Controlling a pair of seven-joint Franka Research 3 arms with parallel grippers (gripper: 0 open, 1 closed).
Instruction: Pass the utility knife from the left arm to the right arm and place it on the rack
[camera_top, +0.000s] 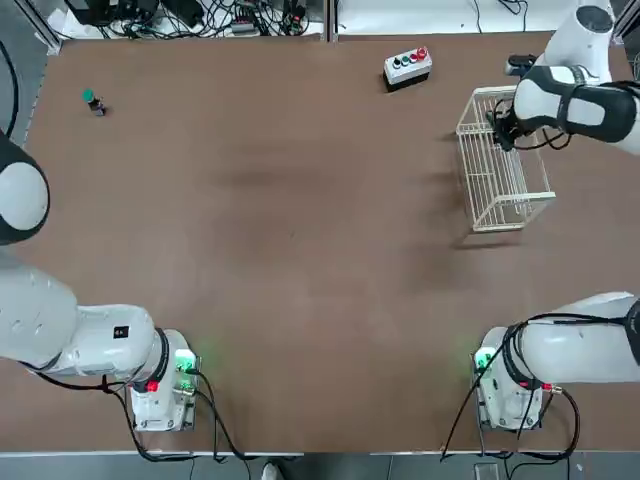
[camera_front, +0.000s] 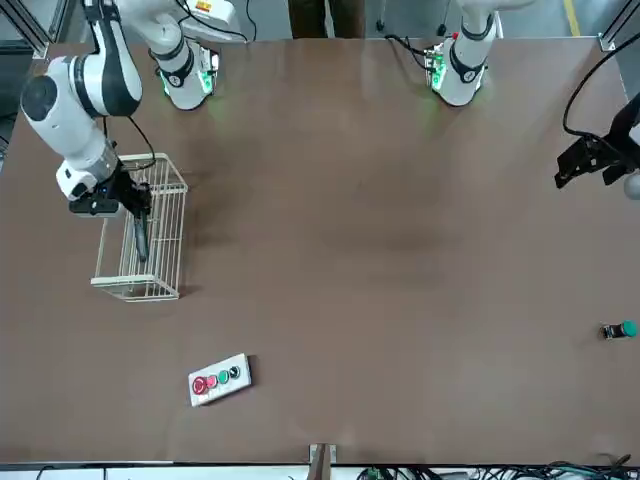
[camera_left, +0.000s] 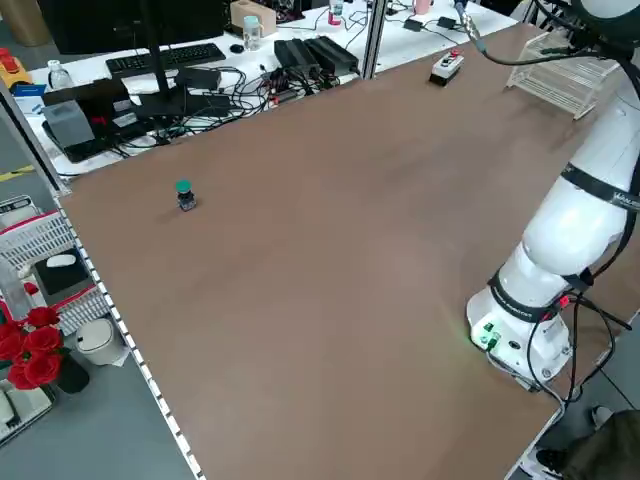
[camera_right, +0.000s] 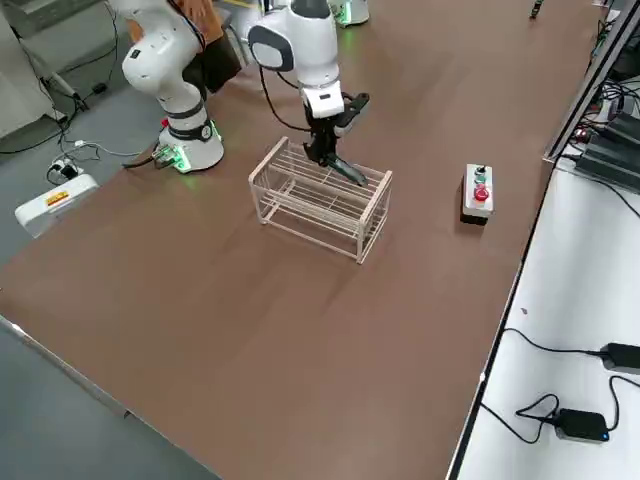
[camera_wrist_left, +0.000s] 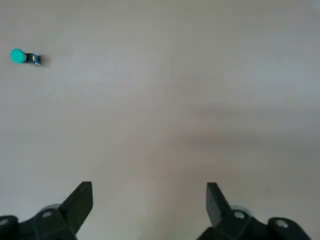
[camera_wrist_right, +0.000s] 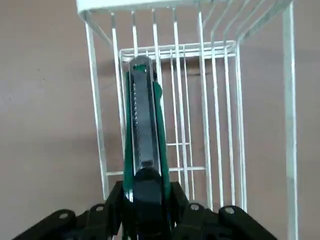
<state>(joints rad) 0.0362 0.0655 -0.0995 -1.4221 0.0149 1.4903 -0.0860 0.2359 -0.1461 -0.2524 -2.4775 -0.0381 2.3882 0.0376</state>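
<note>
My right gripper (camera_front: 125, 200) is shut on the utility knife (camera_front: 140, 238), a slim dark green-black stick. It holds the knife over the far half of the white wire rack (camera_front: 140, 285) at the table's far right. In the right wrist view the knife (camera_wrist_right: 142, 125) points along the rack's bars (camera_wrist_right: 215, 100) from between my fingers. In the right side view the knife (camera_right: 345, 170) slants down into the rack's open top (camera_right: 320, 210); I cannot tell whether it touches the bars. My left gripper (camera_wrist_left: 149, 200) hangs open and empty over bare table at the far left.
A white box with coloured buttons (camera_top: 408, 66) lies at the far edge, left of the rack. A tiny green-capped knob (camera_top: 92, 100) sits at the far left corner. Cables and desks crowd the space beyond the far edge.
</note>
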